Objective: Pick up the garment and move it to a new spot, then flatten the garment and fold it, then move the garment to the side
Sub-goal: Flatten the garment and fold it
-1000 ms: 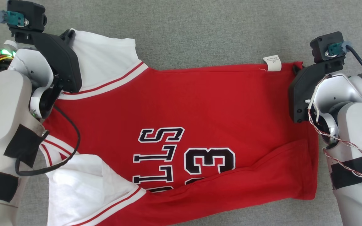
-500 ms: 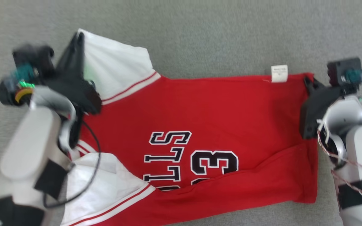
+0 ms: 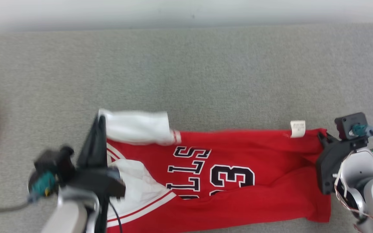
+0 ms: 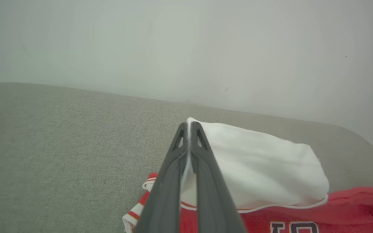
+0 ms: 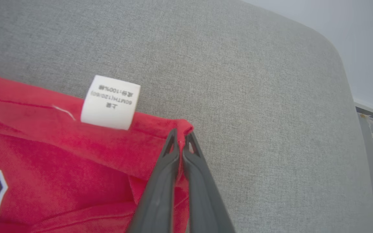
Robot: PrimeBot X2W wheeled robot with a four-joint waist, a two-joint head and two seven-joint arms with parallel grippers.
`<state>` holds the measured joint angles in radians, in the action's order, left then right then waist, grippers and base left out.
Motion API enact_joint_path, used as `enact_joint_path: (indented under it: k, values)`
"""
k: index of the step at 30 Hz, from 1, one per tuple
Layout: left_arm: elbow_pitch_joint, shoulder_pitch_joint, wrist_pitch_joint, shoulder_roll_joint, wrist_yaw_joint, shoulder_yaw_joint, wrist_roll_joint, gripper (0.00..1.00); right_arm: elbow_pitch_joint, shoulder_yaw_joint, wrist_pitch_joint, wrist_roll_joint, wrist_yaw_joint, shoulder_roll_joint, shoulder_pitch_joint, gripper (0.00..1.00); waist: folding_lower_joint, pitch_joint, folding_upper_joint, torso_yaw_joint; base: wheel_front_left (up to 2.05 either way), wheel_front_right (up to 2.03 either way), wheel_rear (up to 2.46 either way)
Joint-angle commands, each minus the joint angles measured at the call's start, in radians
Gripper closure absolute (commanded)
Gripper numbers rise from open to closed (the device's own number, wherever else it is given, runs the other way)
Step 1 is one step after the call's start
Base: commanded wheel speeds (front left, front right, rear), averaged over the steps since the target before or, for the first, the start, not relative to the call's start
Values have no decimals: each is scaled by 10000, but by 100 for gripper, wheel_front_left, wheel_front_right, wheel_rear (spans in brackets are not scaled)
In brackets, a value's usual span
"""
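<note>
white sleeve [image 4: 261, 168] now aloft, jersey [image 3: 254, 152] rumpled

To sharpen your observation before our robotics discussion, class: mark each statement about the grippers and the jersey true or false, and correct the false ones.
1. The left gripper is shut on the white sleeve of the jersey. True.
2. The right gripper hangs open above the jersey. False: it is shut on the jersey's red corner.
3. A white care label sticks out at the jersey's edge. True.
4. The jersey lies on a wooden floor. False: it lies on a grey fabric surface.
</note>
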<state>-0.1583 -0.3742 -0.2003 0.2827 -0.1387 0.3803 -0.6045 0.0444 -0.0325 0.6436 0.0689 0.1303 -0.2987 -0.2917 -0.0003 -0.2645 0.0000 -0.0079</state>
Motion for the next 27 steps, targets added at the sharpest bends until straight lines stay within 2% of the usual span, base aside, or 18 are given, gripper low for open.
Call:
enact_joint_path:
  k: [1,7,16,17,18,22,27]
  values:
    - [261,390,66,-24,-107,24,-74,100,-92,-133,60,-7,13,-320,126,100,3,241,0,206,0,0,0]
    - [1131,1715,324,-216,-458,185,-469,100,-120,-989,582,94,13,-1371,431,100,3,439,0,411,0,0,0]
    - [1197,2619,367,-396,-695,346,-654,100,-347,-1911,1389,596,13,-2433,753,100,3,528,0,589,0,0,0]
    - [1190,2689,384,-411,-710,391,-655,100,-355,-1924,1506,713,13,-2442,784,8,3,529,0,595,0,0,0]
    - [1165,2761,401,-423,-707,436,-667,100,-382,-1916,1611,812,13,-2424,816,0,3,529,0,603,0,0,0]
    - [1024,2957,376,-437,-669,502,-728,100,-566,-1865,1975,1042,13,-2354,913,0,3,547,0,637,0,0,0]
    - [984,3235,364,-556,-830,682,-653,100,-1220,-1467,2070,1170,13,-2155,1019,0,3,602,0,684,0,0,0]
